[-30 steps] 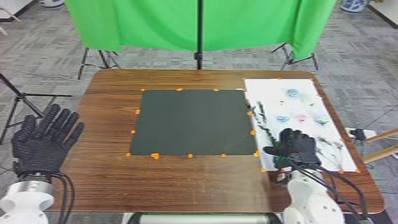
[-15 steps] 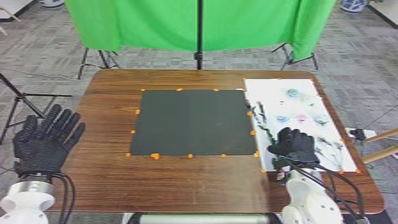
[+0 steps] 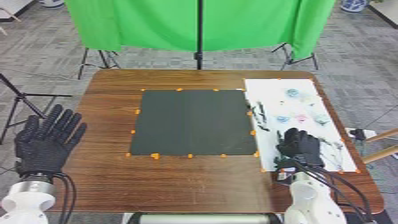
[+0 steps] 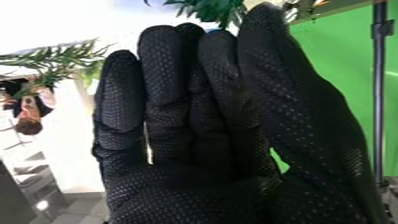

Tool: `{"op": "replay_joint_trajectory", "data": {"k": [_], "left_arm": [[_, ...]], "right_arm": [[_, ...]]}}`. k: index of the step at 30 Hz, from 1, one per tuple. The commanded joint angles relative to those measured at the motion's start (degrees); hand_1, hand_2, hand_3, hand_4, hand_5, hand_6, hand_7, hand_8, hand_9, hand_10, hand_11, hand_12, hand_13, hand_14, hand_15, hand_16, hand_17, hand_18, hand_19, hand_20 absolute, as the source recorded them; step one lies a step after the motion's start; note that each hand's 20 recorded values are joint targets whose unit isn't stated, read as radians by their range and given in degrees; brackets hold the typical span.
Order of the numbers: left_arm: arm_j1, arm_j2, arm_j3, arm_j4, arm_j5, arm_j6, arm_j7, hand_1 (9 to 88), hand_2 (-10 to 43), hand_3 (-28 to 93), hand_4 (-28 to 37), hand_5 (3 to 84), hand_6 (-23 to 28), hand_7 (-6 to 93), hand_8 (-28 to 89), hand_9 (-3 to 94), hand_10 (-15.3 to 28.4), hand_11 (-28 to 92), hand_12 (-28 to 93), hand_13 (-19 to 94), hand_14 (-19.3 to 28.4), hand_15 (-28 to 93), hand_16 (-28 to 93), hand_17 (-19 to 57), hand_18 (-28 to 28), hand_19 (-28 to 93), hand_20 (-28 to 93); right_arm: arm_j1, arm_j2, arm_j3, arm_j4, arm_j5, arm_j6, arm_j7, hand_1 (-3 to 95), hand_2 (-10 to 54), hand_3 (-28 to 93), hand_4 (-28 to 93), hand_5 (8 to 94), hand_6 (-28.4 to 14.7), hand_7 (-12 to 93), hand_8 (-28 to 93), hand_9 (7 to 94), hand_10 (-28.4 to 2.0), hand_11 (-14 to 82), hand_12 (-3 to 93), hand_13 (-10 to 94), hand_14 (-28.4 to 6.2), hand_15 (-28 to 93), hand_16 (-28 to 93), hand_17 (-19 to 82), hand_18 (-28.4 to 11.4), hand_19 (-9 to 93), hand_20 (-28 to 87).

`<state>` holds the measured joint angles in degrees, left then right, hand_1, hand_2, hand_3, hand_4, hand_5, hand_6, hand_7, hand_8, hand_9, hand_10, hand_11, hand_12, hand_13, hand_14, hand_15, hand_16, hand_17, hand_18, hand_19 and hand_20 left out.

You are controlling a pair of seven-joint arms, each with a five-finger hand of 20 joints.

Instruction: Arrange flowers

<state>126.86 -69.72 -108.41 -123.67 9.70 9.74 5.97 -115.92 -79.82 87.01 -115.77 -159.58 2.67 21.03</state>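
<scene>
Your left robot hand [image 3: 43, 152] is spread; your right robot hand [image 3: 303, 149], fingers curled and close together, is over the sheet [image 3: 272, 91] holding flowers [image 3: 301, 118].

"Desk, head view as dial?"
"Brown, wood-grained desk [image 3: 195, 187]. Central mat [image 3: 191, 122]: plain dark green-grey, orange markers [image 3: 155, 156] around it."
"Three o'clock?"
"White sheet [image 3: 266, 87]; one flower pale blue [image 3: 292, 93], another pink [image 3: 300, 118]."
"Twelve?"
"Curtain [image 3: 142, 25], plain bright green. Floor [image 3: 44, 57], mottled grey."
"Eight and four?"
"Left robot hand [image 3: 43, 150] and right robot hand [image 3: 300, 145], both black."
"Pattern, right wrist view?"
"Pale dots on the right robot hand; leaves [image 4: 209, 10], green."
</scene>
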Motion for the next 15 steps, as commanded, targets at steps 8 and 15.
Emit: {"op": "replay_joint_trajectory", "data": {"k": [8, 15], "left_arm": [[0.8, -0.52, -0.05, 0.25, -0.39, -0.17, -0.38, 30.9, 11.5, 71, -28.3, 45.2, 8.2, 11.1, -8, 37.6, 14.0, 16, 13, 28, 14.4, 32, -4, -3.4, 12.7, 27, 14], [0.7, -0.5, 0.1, 0.33, -0.25, -0.14, -0.25, 30.9, 11.6, 71, -28.3, 45.2, 8.2, 11.3, -8, 37.6, 14.0, 16, 13, 28, 14.4, 33, -5, -3.3, 12.7, 27, 14]], "right_arm": [[-9.6, 2.9, -1.5, -1.4, 5.9, 3.4, 7.2, 35.2, -9.5, 86, -24, 39.6, -8.6, 47, -21, 45.2, -21.7, 34.0, 20.6, 42, -18.9, 60, 17, 27, -22.0, 79, 22], [-6.8, 1.8, -1.5, 1.1, 5.6, 1.4, 8.3, 30.0, -9.5, 83, -25, 40.3, -10.9, 41, -17, 43.2, -23.8, 33.4, 21.4, 39, -21.0, 59, 15, 25, -23.0, 78, 20]]}}
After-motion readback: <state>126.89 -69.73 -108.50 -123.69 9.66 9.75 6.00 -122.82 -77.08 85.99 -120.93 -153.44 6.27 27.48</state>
